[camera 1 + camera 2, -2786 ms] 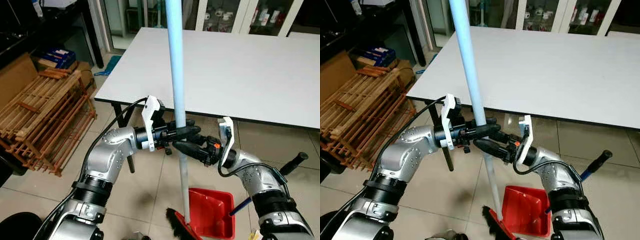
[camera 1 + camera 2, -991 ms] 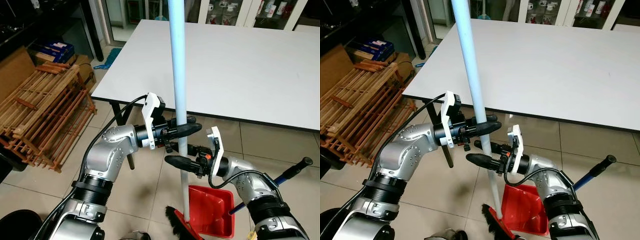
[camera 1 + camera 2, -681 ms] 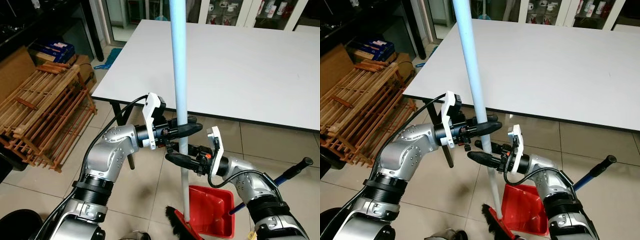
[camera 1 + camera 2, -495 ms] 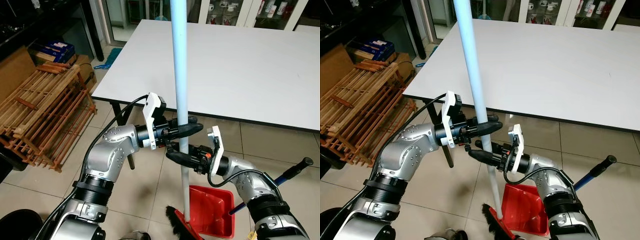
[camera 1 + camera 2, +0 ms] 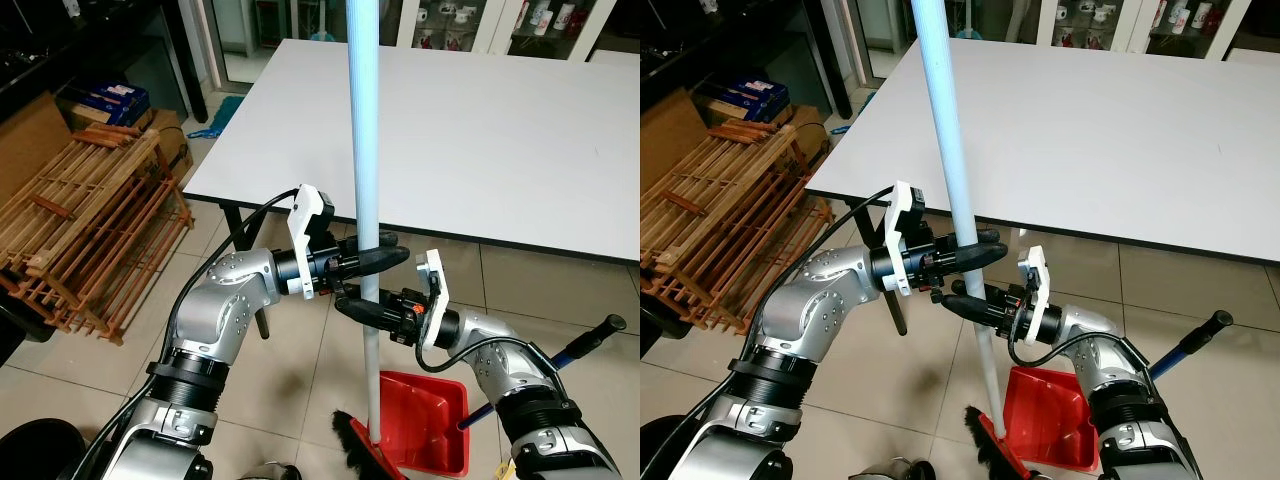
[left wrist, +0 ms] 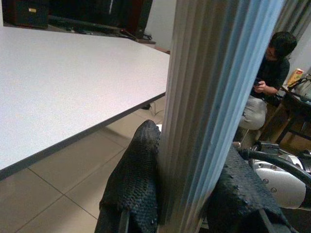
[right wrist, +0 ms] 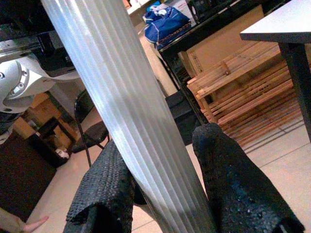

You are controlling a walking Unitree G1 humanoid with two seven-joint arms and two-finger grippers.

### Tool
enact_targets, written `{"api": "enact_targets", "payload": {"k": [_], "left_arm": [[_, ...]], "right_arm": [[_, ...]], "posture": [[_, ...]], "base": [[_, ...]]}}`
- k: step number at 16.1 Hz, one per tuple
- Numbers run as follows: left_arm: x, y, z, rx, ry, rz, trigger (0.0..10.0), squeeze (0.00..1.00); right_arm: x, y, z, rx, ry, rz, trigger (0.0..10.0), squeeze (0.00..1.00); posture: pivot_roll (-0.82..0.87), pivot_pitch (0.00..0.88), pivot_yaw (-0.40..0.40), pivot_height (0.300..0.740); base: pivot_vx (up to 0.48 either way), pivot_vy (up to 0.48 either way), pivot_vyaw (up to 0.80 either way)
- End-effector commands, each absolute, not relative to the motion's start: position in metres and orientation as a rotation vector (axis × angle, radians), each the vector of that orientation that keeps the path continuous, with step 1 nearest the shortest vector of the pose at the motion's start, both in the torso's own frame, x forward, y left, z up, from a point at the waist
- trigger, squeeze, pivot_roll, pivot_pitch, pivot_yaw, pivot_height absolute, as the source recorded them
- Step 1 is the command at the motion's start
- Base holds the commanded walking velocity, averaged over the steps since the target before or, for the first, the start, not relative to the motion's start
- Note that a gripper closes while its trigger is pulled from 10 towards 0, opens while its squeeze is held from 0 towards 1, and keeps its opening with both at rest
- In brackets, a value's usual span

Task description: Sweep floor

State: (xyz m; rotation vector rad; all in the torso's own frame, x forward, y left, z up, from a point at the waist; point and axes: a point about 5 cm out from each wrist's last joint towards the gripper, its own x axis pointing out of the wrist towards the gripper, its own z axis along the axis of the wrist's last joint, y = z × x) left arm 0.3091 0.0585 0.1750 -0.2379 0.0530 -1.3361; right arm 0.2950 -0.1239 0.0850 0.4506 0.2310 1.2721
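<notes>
In front of the white counter, over the tiled floor, the broom stands nearly upright. To the left lies a wooden rack. The left tool is pinching the pale blue ribbed pole, fingers pressed against either side. Just below it, the right tool straddles the same pole; its fingers sit beside the pole, both apparently touching, so its grasp looks finished. The step in hand seems to be securing a two-handed hold. Next both arms should draw the dark bristles across the tiles toward the red dustpan, which sits touching the broom head.
</notes>
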Motion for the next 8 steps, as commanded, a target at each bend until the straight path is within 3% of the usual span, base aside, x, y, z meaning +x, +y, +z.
{"api": "enact_targets", "payload": {"k": [1,8], "left_arm": [[0.3070,0.0523,0.1723,-0.344,0.082,-1.371,10.0,0.00],[0.3072,0.0526,0.1694,-0.318,0.084,-1.358,10.0,0.00]], "right_arm": [[0.2924,-0.1167,0.0827,0.478,0.250,1.307,0.0,0.00],[0.2929,-0.1162,0.0816,0.482,0.251,1.300,0.0,0.00]], "posture": [[0.02,0.084,0.033,0.740],[0.02,0.085,0.033,0.740]], "base": [[0.000,0.000,0.00],[0.000,0.000,0.00]]}}
